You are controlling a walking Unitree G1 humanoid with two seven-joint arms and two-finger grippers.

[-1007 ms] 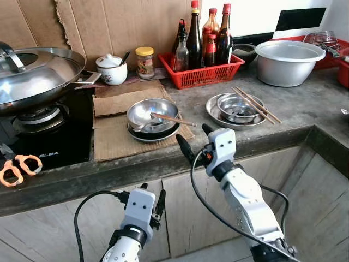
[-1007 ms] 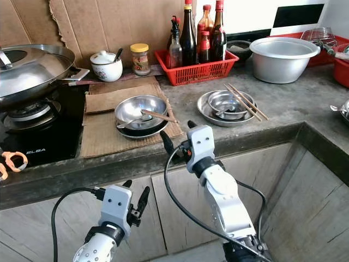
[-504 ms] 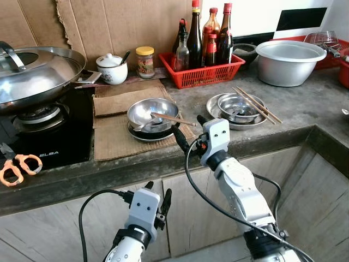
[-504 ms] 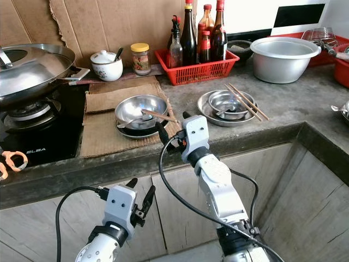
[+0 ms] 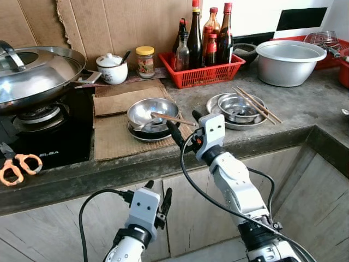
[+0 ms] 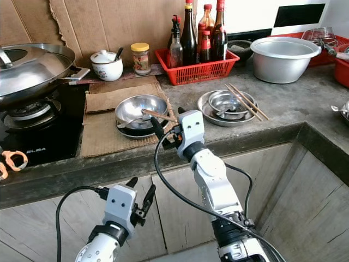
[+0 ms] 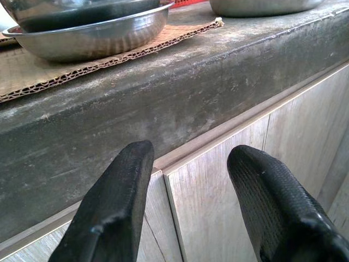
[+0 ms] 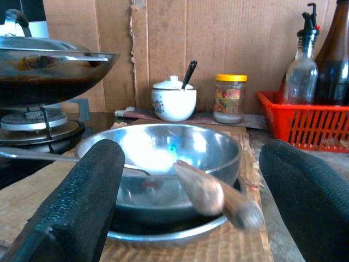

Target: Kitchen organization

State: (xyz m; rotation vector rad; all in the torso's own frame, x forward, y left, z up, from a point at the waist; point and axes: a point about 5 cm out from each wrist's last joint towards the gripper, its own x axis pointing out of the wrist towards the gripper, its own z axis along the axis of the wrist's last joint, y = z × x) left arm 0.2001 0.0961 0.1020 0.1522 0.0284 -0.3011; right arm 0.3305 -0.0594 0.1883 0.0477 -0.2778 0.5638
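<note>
A steel bowl [image 5: 150, 112] sits on a steel plate on a cardboard mat. A spoon lies in it and a pair of wooden chopsticks [image 5: 174, 118] rests across its rim. My right gripper [image 5: 183, 120] is open at the counter's front edge, just right of that bowl. In the right wrist view the chopsticks' ends lie between the open fingers [image 8: 82, 202], not touching them. A second bowl and plate [image 5: 236, 107] with chopsticks [image 5: 257, 105] stand further right. My left gripper [image 5: 158, 189] hangs open below the counter, facing the cabinet front [image 7: 218, 180].
A lidded wok [image 5: 32, 68] sits on the stove at left, with orange scissors [image 5: 17, 166] by the counter edge. At the back are a white pot [image 5: 112, 69], a jar [image 5: 144, 61], a red basket of bottles [image 5: 203, 70] and a large steel basin [image 5: 289, 61].
My right gripper has moved left and forward over the counter edge, closing in on the chopsticks' ends. The left gripper rose slightly, then held still.
</note>
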